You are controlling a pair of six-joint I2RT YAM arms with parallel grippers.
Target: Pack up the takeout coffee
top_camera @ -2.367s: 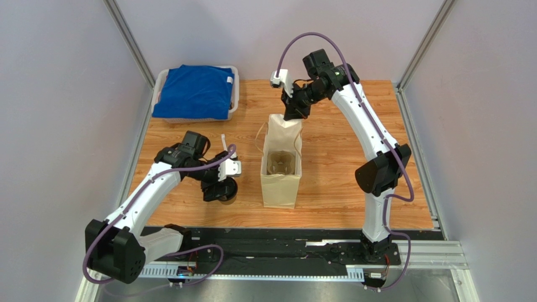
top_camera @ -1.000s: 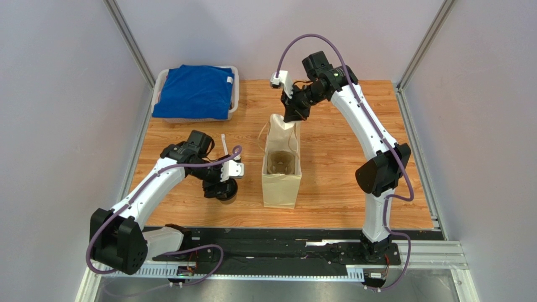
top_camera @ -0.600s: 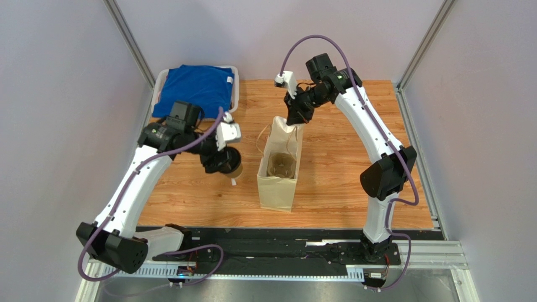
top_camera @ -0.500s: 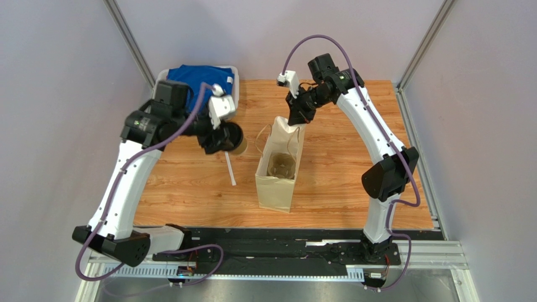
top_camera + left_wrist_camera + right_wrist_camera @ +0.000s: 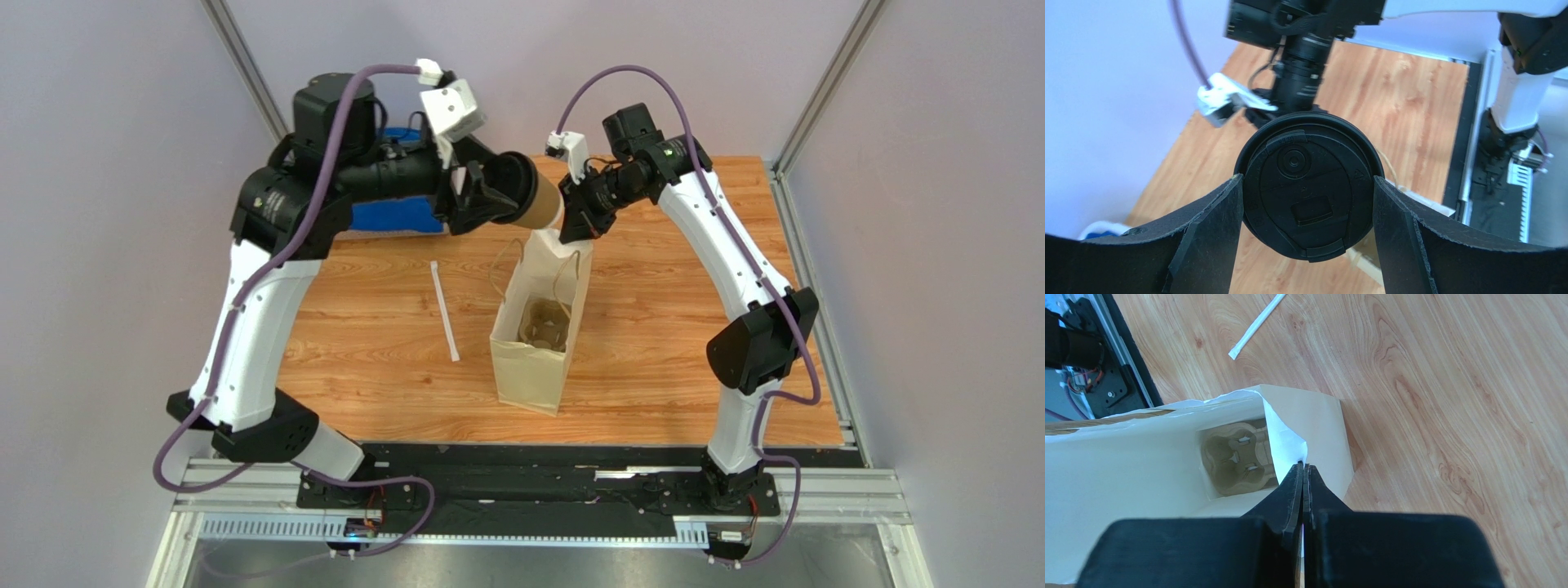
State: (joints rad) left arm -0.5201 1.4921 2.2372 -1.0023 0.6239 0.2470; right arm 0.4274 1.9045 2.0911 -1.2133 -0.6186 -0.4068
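My left gripper [image 5: 501, 194] is shut on the takeout coffee [image 5: 530, 196], a brown paper cup with a black lid [image 5: 1309, 184], and holds it high and tilted on its side, just above and left of the bag's far rim. The white paper bag [image 5: 530, 349] stands open at mid table, leaning, with the grey-brown pulp cup tray [image 5: 546, 321] at its bottom; the tray also shows in the right wrist view [image 5: 1236, 454]. My right gripper [image 5: 574, 228] is shut on the bag's far rim [image 5: 1287, 438] and holds it open.
A thin white straw [image 5: 443, 310] lies on the wood left of the bag, its end in the right wrist view [image 5: 1257, 326]. A white bin with blue cloth [image 5: 395, 214] sits at the back left, mostly behind my left arm. Grey walls close in both sides.
My left gripper lifted the cup from the table near the bag's left side, up and back toward the bag's top. The straw now lies uncovered. The bag's bottom shifted slightly left.
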